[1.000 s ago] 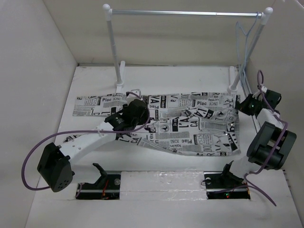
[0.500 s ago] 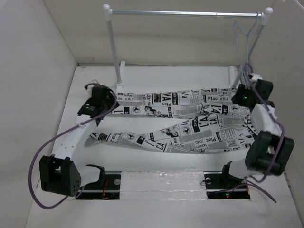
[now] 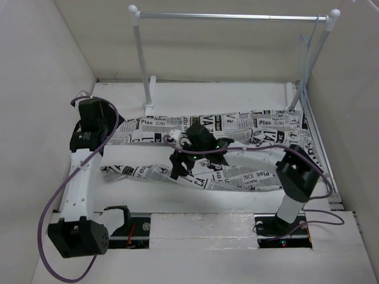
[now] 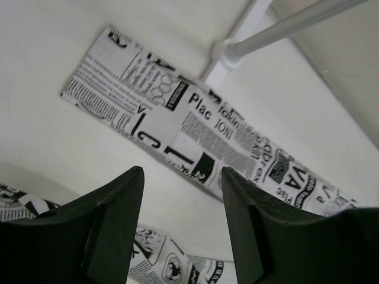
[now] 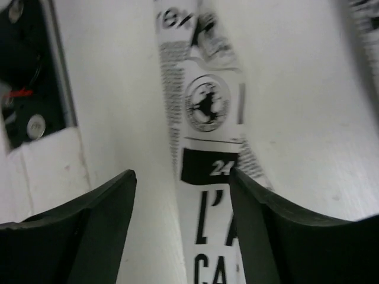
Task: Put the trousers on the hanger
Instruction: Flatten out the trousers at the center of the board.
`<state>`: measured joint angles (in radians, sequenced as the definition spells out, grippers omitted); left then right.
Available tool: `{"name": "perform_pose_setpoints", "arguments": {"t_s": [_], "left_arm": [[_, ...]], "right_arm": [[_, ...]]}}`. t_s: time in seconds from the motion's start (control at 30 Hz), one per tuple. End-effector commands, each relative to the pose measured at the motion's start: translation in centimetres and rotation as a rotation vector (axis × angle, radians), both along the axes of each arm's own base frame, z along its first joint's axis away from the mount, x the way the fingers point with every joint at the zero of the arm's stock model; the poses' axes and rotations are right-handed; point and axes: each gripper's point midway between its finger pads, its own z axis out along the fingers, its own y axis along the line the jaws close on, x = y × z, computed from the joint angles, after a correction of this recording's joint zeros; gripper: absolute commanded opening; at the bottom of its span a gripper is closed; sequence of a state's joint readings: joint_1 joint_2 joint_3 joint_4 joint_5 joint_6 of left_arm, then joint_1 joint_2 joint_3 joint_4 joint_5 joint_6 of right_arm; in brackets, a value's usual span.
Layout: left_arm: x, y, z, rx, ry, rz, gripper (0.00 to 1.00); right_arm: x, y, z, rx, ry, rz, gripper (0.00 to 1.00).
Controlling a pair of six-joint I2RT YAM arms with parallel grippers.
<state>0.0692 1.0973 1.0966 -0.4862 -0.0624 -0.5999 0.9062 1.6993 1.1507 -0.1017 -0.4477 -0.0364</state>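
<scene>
The trousers (image 3: 237, 127) lie flat on the table, waist at the right, their two legs splayed toward the left. The hanger (image 3: 304, 65) hangs at the right end of the rail, away from both arms. My left gripper (image 3: 109, 127) is at the far left beside the cuff of the back leg (image 4: 195, 124); its jaws (image 4: 182, 177) are open, with bare table between them. My right gripper (image 3: 177, 167) reaches across to the middle, just above the front leg (image 5: 210, 118), open (image 5: 182, 177) and holding nothing.
A white-posted rack with a silver rail (image 3: 231, 16) stands at the back; its left post foot (image 4: 228, 53) is close to the back leg's cuff. White walls close in the left and right sides. The arm bases (image 3: 127, 228) sit along the near edge.
My right gripper has opened and swung from the waist at the far right to the middle over the front leg. The left gripper has drifted further left and back.
</scene>
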Motion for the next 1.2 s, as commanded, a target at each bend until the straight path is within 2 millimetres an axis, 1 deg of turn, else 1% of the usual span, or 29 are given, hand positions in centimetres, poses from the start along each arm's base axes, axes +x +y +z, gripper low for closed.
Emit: {"name": "perform_pose_setpoints", "arguments": {"t_s": [0.0, 0.03, 0.07, 0.13, 0.17, 0.27, 0.3, 0.33, 0.37, 0.4, 0.43, 0.5, 0.57, 0.6, 0.63, 0.67, 0.7, 0.73, 0.77, 0.8, 0.83, 0.87, 0.9, 0.97, 1.0, 1.03, 1.1, 1.13, 1.17], "left_arm": [[0.0, -1.0, 5.3, -0.019, -0.142, -0.039, 0.50], [-0.1, -1.2, 5.1, -0.011, -0.134, -0.044, 0.50], [-0.4, -1.1, 4.8, -0.001, -0.124, -0.047, 0.50], [-0.9, -0.8, 4.1, 0.013, -0.106, -0.041, 0.50], [-1.2, -0.8, 3.8, 0.016, -0.102, -0.041, 0.50], [-1.6, -0.8, 3.1, 0.019, -0.091, -0.044, 0.50], [-1.6, -0.8, 2.9, 0.018, -0.088, -0.045, 0.50], [-1.6, -0.8, 2.7, 0.022, -0.084, -0.048, 0.50], [-1.6, -0.8, 2.5, 0.024, -0.081, -0.046, 0.50], [-1.5, -0.7, 2.5, 0.029, -0.083, -0.045, 0.50], [-1.5, -0.6, 2.3, 0.031, -0.078, -0.043, 0.50], [-1.5, -0.4, 1.9, 0.043, -0.066, -0.035, 0.50], [-1.6, -0.2, 1.4, 0.052, -0.046, -0.029, 0.50], [-1.8, 0.1, 0.9, 0.061, -0.025, -0.017, 0.50], [-2.0, 0.7, 0.6, 0.064, -0.013, 0.005, 0.51], [-2.3, 1.1, -0.1, 0.062, 0.006, 0.023, 0.51], [-2.7, 1.6, -0.7, 0.068, 0.029, 0.051, 0.51], [-3.0, 1.8, -1.2, 0.067, 0.050, 0.071, 0.52], [-3.4, 1.9, -1.7, 0.055, 0.067, 0.093, 0.52], [-3.9, 2.0, -2.3, 0.055, 0.090, 0.107, 0.52], [-4.2, 2.1, -2.6, 0.052, 0.101, 0.115, 0.52], [-4.5, 2.0, -3.0, 0.047, 0.106, 0.117, 0.53], [-4.6, 1.9, -3.2, 0.038, 0.109, 0.120, 0.53], [-4.9, 1.9, -3.2, 0.036, 0.103, 0.127, 0.53], [-5.0, 2.1, -3.2, 0.040, 0.103, 0.136, 0.52], [-5.0, 2.1, -3.1, 0.042, 0.104, 0.139, 0.53], [-4.8, 2.1, -2.7, 0.044, 0.095, 0.132, 0.53], [-4.8, 2.1, -2.7, 0.051, 0.097, 0.126, 0.53], [-4.8, 2.2, -2.7, 0.057, 0.097, 0.125, 0.53]], "right_arm": [[-0.2, 5.4, 1.4, 0.099, 0.000, 0.151, 0.71], [-0.7, 6.5, 0.9, 0.101, 0.024, 0.180, 0.72], [0.2, 7.8, -0.6, 0.085, 0.048, 0.178, 0.72], [0.1, 9.0, -1.8, 0.075, 0.081, 0.183, 0.72], [0.8, 9.7, -2.8, 0.060, 0.092, 0.170, 0.72], [-0.3, 11.0, -3.6, 0.067, 0.117, 0.205, 0.72], [-0.1, 11.3, -4.1, 0.062, 0.123, 0.206, 0.69], [-0.5, 11.6, -4.4, 0.053, 0.127, 0.213, 0.67], [-1.0, 11.9, -4.7, 0.045, 0.132, 0.219, 0.61], [-0.9, 11.9, -4.7, 0.039, 0.128, 0.216, 0.31], [-1.0, 12.1, -4.7, 0.031, 0.094, 0.216, 0.21], [-2.0, 12.4, -4.1, 0.010, 0.020, 0.257, 0.05], [-2.7, 12.4, -2.9, -0.021, -0.063, 0.283, 0.02], [-5.1, 12.2, -3.0, -0.065, -0.077, 0.341, 0.01], [-5.5, 12.3, -2.6, -0.091, -0.166, 0.385, 0.01], [-6.5, 12.2, -2.3, -0.115, -0.209, 0.417, 0.01], [-9.3, 11.9, -3.1, -0.164, -0.223, 0.480, 0.06], [-10.0, 11.7, -3.8, -0.196, -0.272, 0.515, 0.13], [-11.0, 10.9, -5.3, -0.244, -0.274, 0.533, 0.23], [-11.8, 10.4, -6.2, -0.273, -0.283, 0.543, 0.47], [-12.9, 10.2, -6.8, -0.292, -0.291, 0.550, 0.55], [-13.2, 9.0, -8.3, -0.324, -0.267, 0.548, 0.60], [-13.8, 9.2, -7.6, -0.288, -0.276, 0.544, 0.66], [-14.5, 8.6, -7.1, -0.255, -0.244, 0.535, 0.71], [-14.6, 8.2, -5.8, -0.228, -0.258, 0.527, 0.75], [-14.8, 8.0, -5.1, -0.215, -0.257, 0.532, 0.77], [-13.9, 7.2, -3.8, -0.187, -0.248, 0.524, 0.77], [-13.6, 7.0, -1.9, -0.140, -0.253, 0.523, 0.75], [-11.7, 6.5, -1.1, -0.121, -0.254, 0.482, 0.71]]}}
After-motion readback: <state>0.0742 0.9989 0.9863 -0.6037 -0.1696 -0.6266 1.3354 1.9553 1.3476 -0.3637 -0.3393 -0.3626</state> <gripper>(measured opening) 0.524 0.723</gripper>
